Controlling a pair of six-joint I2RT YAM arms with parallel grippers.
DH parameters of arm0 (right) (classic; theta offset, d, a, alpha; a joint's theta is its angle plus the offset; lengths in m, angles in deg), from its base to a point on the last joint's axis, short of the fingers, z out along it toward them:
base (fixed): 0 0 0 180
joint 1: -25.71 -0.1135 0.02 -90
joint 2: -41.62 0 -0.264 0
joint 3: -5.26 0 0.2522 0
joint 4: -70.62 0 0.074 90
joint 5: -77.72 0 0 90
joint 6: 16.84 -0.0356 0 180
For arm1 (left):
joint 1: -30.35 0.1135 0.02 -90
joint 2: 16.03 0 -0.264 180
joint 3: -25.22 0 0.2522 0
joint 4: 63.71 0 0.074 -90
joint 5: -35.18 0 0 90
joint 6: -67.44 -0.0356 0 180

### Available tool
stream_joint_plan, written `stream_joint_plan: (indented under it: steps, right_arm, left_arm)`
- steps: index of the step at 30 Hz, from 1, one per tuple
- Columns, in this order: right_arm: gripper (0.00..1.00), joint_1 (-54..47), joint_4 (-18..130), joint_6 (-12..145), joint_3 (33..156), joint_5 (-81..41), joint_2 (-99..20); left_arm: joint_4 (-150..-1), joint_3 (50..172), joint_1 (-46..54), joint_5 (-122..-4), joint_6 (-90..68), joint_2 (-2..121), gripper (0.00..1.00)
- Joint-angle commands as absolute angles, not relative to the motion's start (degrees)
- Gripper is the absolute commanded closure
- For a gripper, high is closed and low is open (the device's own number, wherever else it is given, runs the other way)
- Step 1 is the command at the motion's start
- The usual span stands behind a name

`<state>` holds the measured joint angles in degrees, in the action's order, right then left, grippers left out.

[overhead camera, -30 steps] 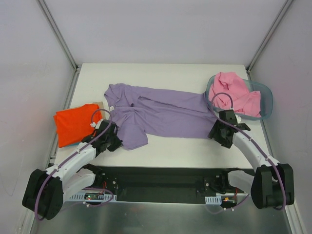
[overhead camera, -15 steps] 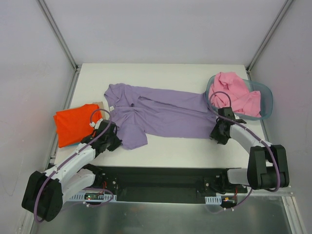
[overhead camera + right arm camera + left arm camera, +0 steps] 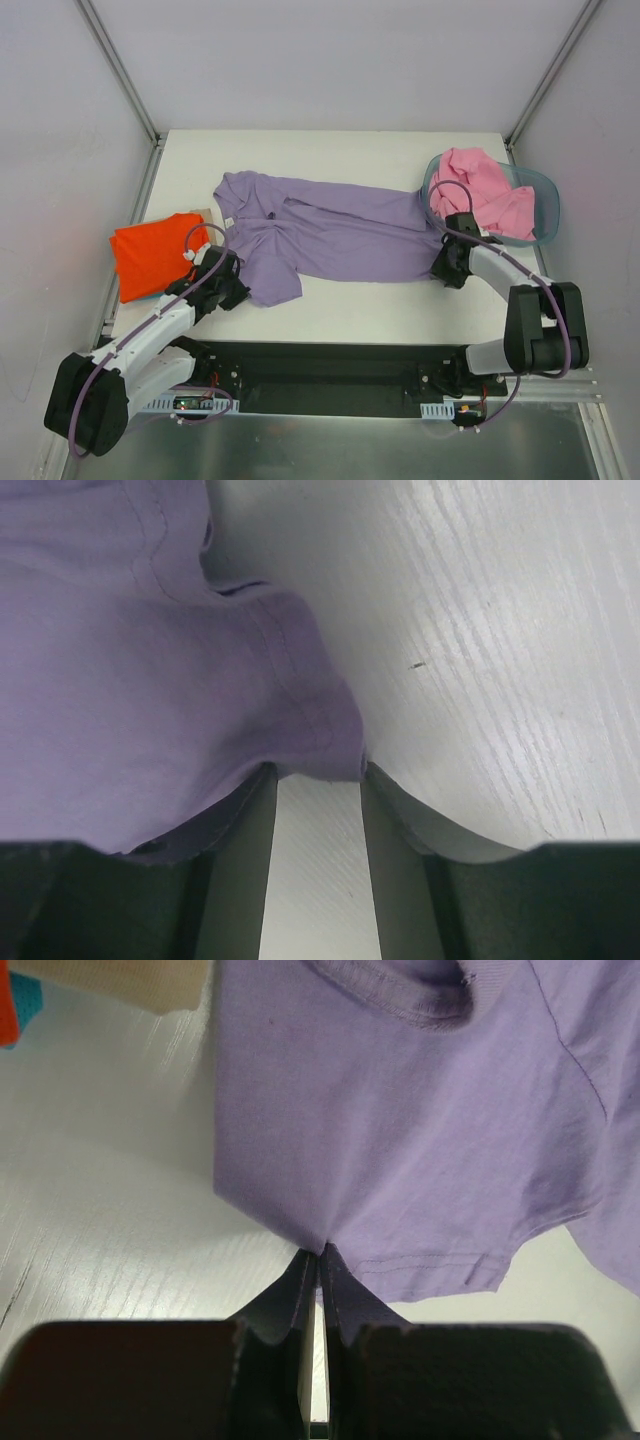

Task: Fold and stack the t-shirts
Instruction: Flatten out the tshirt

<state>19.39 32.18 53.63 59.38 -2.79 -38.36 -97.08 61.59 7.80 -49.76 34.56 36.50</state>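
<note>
Both arms reached low and forward from the near edge. The left gripper (image 3: 320,1255) pinched the near edge of the lavender t-shirt (image 3: 330,235). The right gripper (image 3: 318,775) stood narrowly parted, the hem corner between its tips. The shirt lay spread across the white table (image 3: 350,160), with the orange-red t-shirt (image 3: 150,255) to the left. The pink t-shirt (image 3: 480,190) filled the basket (image 3: 545,215). Only the left wrist view showed teal cloth (image 3: 25,1000) clearly.

The lavender-purple shirt (image 3: 330,235) is plain, hems stitched in the same shade. The orange-red shirt (image 3: 150,255) and the pink shirt (image 3: 480,190) are plain too, with a sliver of teal cloth (image 3: 25,1000) by the orange. The basket (image 3: 545,205) is grey-blue, the table (image 3: 350,300) whitish woodgrain, my fingers (image 3: 285,1300) black.
</note>
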Motion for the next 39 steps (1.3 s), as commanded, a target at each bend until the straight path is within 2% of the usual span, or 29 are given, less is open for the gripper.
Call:
stream_joint_plan:
  steps: [1,5,9,12,14,18,24,28,32,34,39]
  right_arm:
    - [0.59,20.88,34.63,55.92,60.41,-3.75,-42.39]
    - [0.65,21.58,33.92,59.35,62.35,-7.09,-46.17]
    - [0.82,21.58,34.27,62.52,64.11,-10.61,-49.16]
    - [0.99,21.49,34.62,64.98,64.81,-11.66,-48.91]
    - [1.0,21.41,37.33,65.51,63.07,-11.67,-47.42]
    - [0.99,20.27,44.9,68.93,58.84,-19.05,-38.91]
    - [1.0,15.61,45.7,72.63,58.75,-13.34,-26.88]
    - [0.99,9.04,46.31,76.49,59.19,-0.47,-16.84]
    - [0.99,3.66,49.83,79.84,60.14,7.57,-3.85]
    - [0.99,2.08,49.66,81.06,63.99,10.2,-1.1]
    - [1.0,0.93,48.34,84.76,74.2,7.06,4.0]
  left_arm:
    - [-98.3,62.89,7.49,-48.14,33.08,35.73,1.0]
    - [-98.56,63.59,7.5,-48.05,32.64,35.65,1.0]
    - [-98.74,64.03,7.5,-47.7,32.37,35.73,1.0]
    - [-99.09,64.38,7.5,-47.26,32.11,35.65,1.0]
    - [-99.52,64.73,7.5,-46.82,31.85,35.47,1.0]
    - [-100.93,65.7,7.5,-45.24,30.97,34.07,1.0]
    - [-102.69,70.26,7.58,-43.57,27.9,28.89,1.0]
    - [-103.57,75.62,7.5,-40.59,24.83,24.14,1.0]
    - [-103.66,85.81,7.5,-37.16,21.83,18.87,1.0]
    - [-103.66,92.37,7.5,-36.01,19.73,17.55,1.0]
    - [-103.57,107.16,7.5,-35.56,13.58,16.75,1.0]
